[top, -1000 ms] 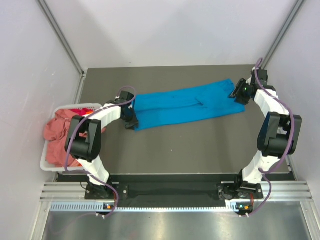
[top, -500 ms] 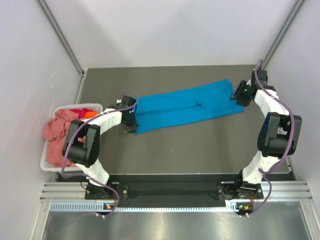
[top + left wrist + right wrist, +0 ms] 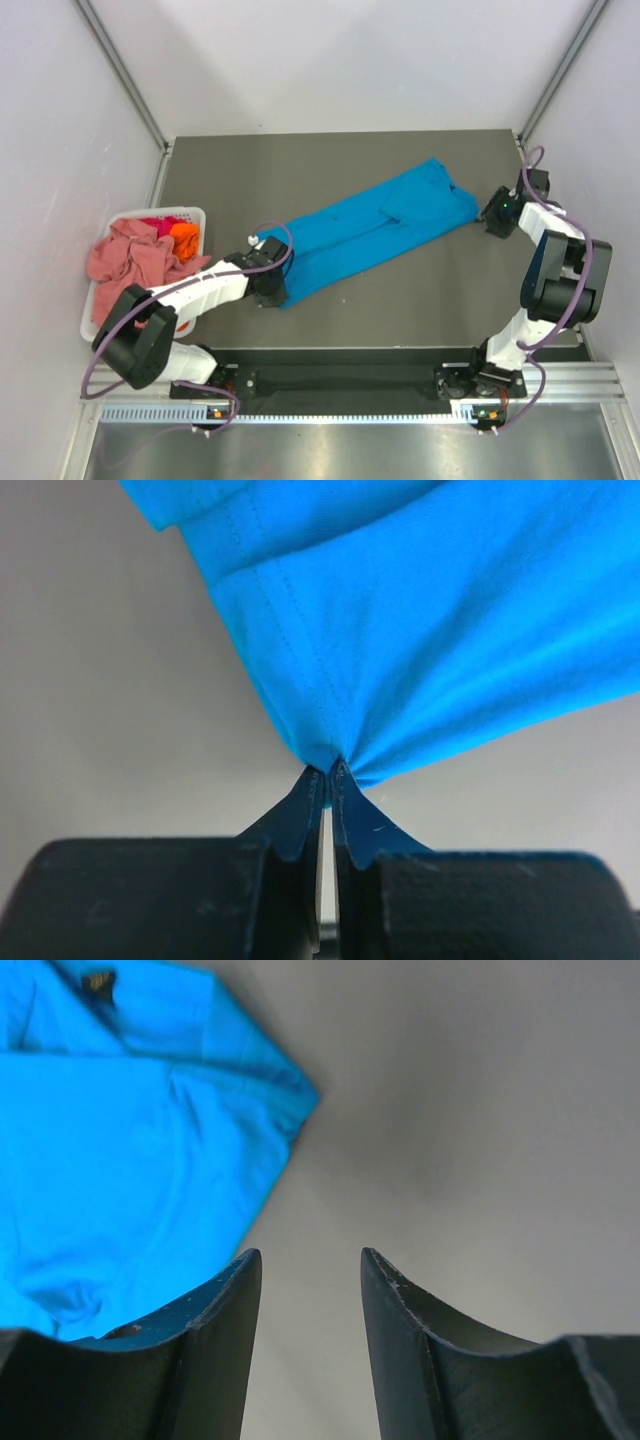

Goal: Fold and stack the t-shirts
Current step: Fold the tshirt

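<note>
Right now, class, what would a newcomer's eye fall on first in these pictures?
The turquoise t-shirt stretched diagonally across the table, its near-left corner pinched by the left gripper. The right gripper hangs open beside its far-right end. At the left, a white basket heaped with salmon-pink shirts.

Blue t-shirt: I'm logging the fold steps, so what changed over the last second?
The left gripper, shut on the left end of the blue t-shirt, dragged it toward the near edge, so the shirt now lies diagonally. The right gripper moved lower and toward the near edge, beside the right end, open over the table. The basket and its pink shirt stayed put.
</note>
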Available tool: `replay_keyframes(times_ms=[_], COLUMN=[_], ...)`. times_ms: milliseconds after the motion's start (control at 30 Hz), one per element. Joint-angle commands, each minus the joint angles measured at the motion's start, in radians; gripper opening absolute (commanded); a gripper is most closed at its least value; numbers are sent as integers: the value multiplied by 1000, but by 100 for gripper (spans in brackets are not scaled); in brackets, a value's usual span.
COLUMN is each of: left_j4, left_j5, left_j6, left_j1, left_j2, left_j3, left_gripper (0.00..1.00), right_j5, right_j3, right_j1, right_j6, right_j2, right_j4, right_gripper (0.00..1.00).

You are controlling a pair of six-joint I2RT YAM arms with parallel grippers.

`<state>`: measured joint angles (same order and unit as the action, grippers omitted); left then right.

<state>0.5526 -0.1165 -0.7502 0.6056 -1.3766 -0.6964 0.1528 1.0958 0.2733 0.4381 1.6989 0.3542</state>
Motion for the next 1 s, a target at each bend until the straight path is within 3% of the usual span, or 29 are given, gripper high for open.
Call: replay_keyframes(times_ms=[0,133,233,567,867,967], left_j4=[127,193,274,317,300,299], left_j5=[26,3,-43,-57,-91,-89], left_j6=[-67,-51,-20,115,172,184], left_j1=[25,29,29,26,10,2], left_j2=[56,82,82,68,-7,-35], left_j3=[37,-20,-115,-383,-474,-495], left_gripper=[11,28,33,36,36,36], right_j5=[92,131,145,113,108,108], right_j3=[-34,-33,-19,9,136,145], right_j1=[39,47,47,47,46,46], right_j6=[4,28,40,50,59,62], right_j2=[13,31,59,152,271,283], right_j4=[-193,-245,-259,-230,-204,-215], right_gripper=[45,44,43,38,28,20])
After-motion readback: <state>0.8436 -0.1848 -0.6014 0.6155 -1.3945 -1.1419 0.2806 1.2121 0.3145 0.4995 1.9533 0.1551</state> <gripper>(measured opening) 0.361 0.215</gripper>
